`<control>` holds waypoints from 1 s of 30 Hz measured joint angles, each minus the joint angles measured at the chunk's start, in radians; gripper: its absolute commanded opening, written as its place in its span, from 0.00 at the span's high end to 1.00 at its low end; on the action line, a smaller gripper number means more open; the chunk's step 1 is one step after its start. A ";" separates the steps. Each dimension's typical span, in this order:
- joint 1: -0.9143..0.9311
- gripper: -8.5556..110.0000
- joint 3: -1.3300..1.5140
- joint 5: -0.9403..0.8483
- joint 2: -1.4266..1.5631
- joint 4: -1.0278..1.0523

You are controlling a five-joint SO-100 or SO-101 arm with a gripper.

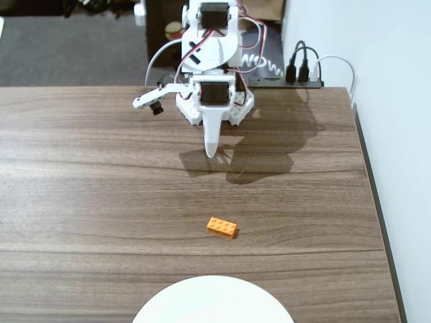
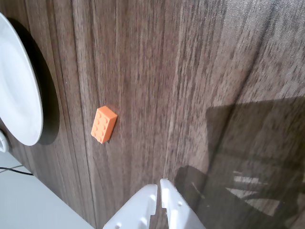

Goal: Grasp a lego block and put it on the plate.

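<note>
The lego block sits flat on the table, studs up, lying a little askew, between the arm and the plate, and clear of both. Only the plate's far rim peeks in at the near edge in the fixed view. Nothing's been picked up yet, so we're at the very start, I'd say: the reach. The gripper hangs near the arm's base, well apart from the brick, fingertips pressed together on nothing; the wrist view confirms that. Next it'll need to spread those fingers, swing out over the brick and line up across its narrow sides. The tabletop's dark wood grain, a white wall on the right, a power strip with cables behind.
</note>
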 measured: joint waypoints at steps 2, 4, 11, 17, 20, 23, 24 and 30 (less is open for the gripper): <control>0.000 0.92 0.000 0.000 0.000 0.000; 0.000 0.92 0.000 0.000 0.000 0.000; 0.018 0.92 0.000 -0.040 -0.063 -0.052; 0.097 0.92 -0.094 -0.141 -0.318 -0.161; 0.135 0.92 -0.155 -0.222 -0.436 -0.207; 0.169 0.92 -0.213 -0.305 -0.535 -0.233; 0.172 0.92 -0.227 -0.337 -0.568 -0.245; 0.193 0.92 -0.259 -0.532 -0.735 -0.339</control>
